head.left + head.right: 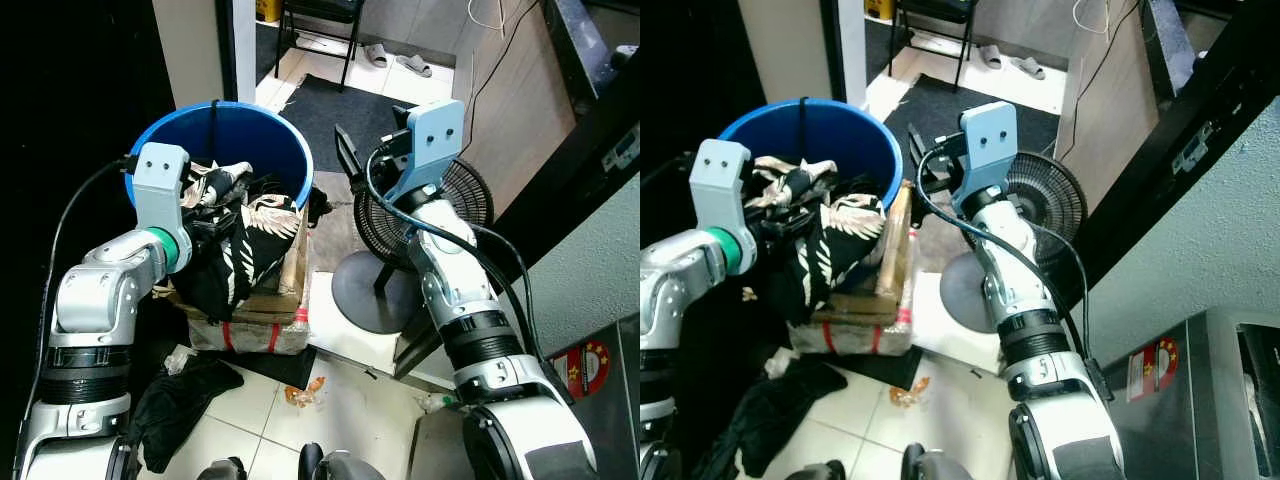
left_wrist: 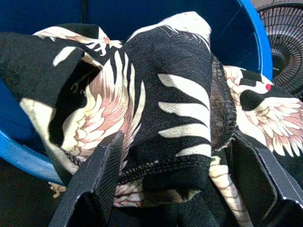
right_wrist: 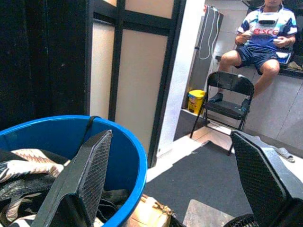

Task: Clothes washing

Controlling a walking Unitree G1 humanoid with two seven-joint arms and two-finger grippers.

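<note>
A blue bucket [image 1: 292,140] stands on the left and holds several dark clothes. A black garment with a cream feather print [image 1: 245,250] spills over its near rim and hangs down outside. My left gripper [image 1: 212,226] is at that rim, open, with its fingers [image 2: 102,170] spread either side of the printed cloth [image 2: 170,94]. My right gripper [image 1: 347,158] is raised in the air just right of the bucket, open and holding nothing. In the right wrist view the bucket [image 3: 128,156] lies at the left, behind the left finger.
A taped cardboard box [image 1: 265,325] sits against the bucket's front. A black floor fan [image 1: 425,215] stands under my right arm. Dark clothing [image 1: 180,400] lies on the tiles by my left side. Beyond a dark mat [image 1: 340,110], a person [image 3: 265,38] sits behind a folding chair [image 3: 229,94].
</note>
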